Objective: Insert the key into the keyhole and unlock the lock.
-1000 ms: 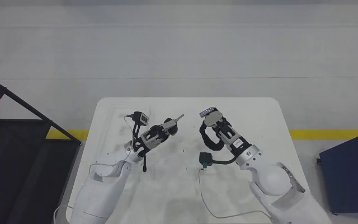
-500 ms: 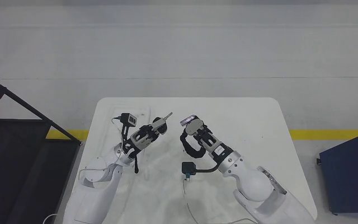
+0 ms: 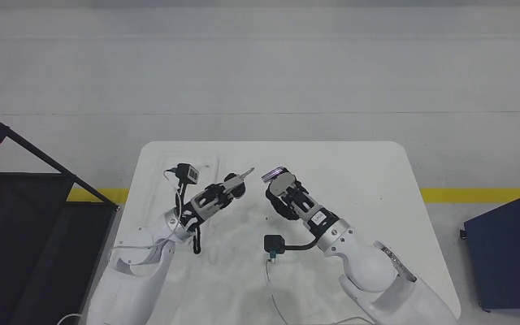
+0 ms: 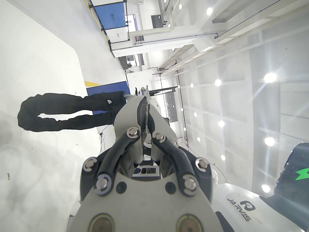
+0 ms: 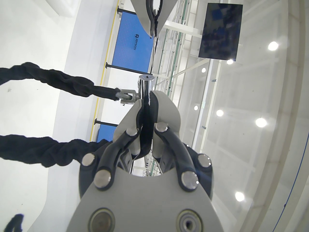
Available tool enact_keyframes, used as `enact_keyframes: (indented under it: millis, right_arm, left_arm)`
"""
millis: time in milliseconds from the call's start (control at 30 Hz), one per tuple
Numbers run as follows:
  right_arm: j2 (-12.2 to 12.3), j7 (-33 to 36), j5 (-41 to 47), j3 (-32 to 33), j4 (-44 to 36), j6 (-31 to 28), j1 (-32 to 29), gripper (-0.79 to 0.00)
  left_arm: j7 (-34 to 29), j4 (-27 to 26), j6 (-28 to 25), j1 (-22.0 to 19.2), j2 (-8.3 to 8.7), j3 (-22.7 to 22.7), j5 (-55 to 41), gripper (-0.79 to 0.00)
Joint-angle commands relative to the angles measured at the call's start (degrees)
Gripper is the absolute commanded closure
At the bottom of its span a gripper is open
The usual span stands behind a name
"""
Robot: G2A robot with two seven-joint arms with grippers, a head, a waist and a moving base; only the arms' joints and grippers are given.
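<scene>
Top view: both arms are angled in toward each other over the middle of the white tabletop [image 3: 357,171]. The left hand [image 3: 234,182] is clamped shut on the key [image 3: 245,174], whose metal blade sticks out past the fingertips and points across at the right hand [image 3: 279,179]. That hand is closed on the lock [image 3: 275,172], a cable lock whose black sleeved cable [image 3: 275,203] loops back under the wrist. The key tip is just beside the lock, and there looks to be a small gap between them.

Left wrist view: the two fingers are pinched right together with the key between them. You see it edge-on, so it's just a thin metal sliver poking out past the tips. The black cable hangs in a long flattened loop off to one side beyond the hand, above the tabletop.

Right wrist view: the fingers are squeezed shut on the dark part of the lock, and its shiny chrome cylinder [image 5: 145,85] stands out past the fingertips. The keyhole [image 5: 146,76] is a dark slot on the cylinder's end face, and it faces away from the hand. The cable comes off a small metal swivel at the cylinder's side and runs out of the view in two strands. Straight across, the left hand points back at the cylinder with its tips pinched shut, clearly apart from it. I can't make out the key tip here.
</scene>
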Motion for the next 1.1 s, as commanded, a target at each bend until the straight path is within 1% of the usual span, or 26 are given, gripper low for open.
enact_keyframes:
  millis: [0,167,367,767,1067]
  right_arm:
    - [0.00,0.00,0.00,0.00,0.00,0.00,0.00,0.000]
    - [0.00,0.00,0.00,0.00,0.00,0.00,0.00,0.000]
    - [0.00,0.00,0.00,0.00,0.00,0.00,0.00,0.000]
    - [0.00,0.00,0.00,0.00,0.00,0.00,0.00,0.000]
    - [0.00,0.00,0.00,0.00,0.00,0.00,0.00,0.000]
  left_arm:
    - [-0.13,-0.84,0.67,0.58,0.16,-0.48,0.12,0.000]
    - [-0.74,-2.28,2.23,1.93,0.46,-1.19,-0.97,0.000]
    - [-3.33,-2.48,3.24,2.43,0.75,-0.56,-2.03,0.000]
    - [-4.91,-0.77,3.49,0.73,1.12,0.89,-2.03,0.000]
    - [-5.31,0.13,2.67,-0.26,1.41,1.09,-2.35,0.000]
